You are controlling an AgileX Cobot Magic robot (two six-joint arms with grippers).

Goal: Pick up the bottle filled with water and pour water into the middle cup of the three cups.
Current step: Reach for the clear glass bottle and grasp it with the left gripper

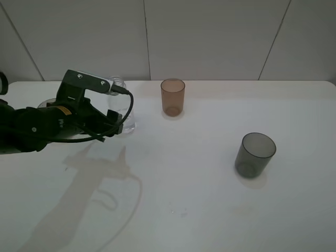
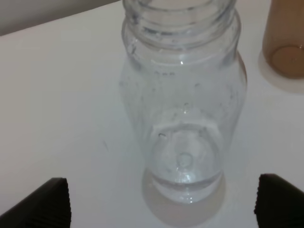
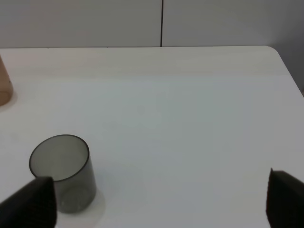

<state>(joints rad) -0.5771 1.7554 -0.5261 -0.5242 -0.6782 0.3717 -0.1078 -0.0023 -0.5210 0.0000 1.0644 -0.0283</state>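
Note:
The clear capless bottle [image 1: 124, 107] stands upright on the white table [image 1: 199, 199], left of centre. A little water [image 2: 185, 161] lies in the lower part of the bottle [image 2: 183, 95]. My left gripper [image 1: 115, 123] is open, with its black fingertips [image 2: 47, 204] on either side of the bottle's base, apart from it. To the bottle's right stands the amber middle cup [image 1: 172, 97], whose edge shows in the left wrist view [image 2: 285, 42]. The dark grey cup [image 1: 254, 155] stands nearer the front right. My right gripper [image 3: 159, 204] is open over bare table beside the grey cup [image 3: 61, 173].
A curved pale rim [image 1: 46, 102] peeks out behind the left arm; I cannot tell what it is. The amber cup's edge [image 3: 4, 85] shows at the side of the right wrist view. A grey panelled wall [image 1: 210, 37] runs behind the table's far edge.

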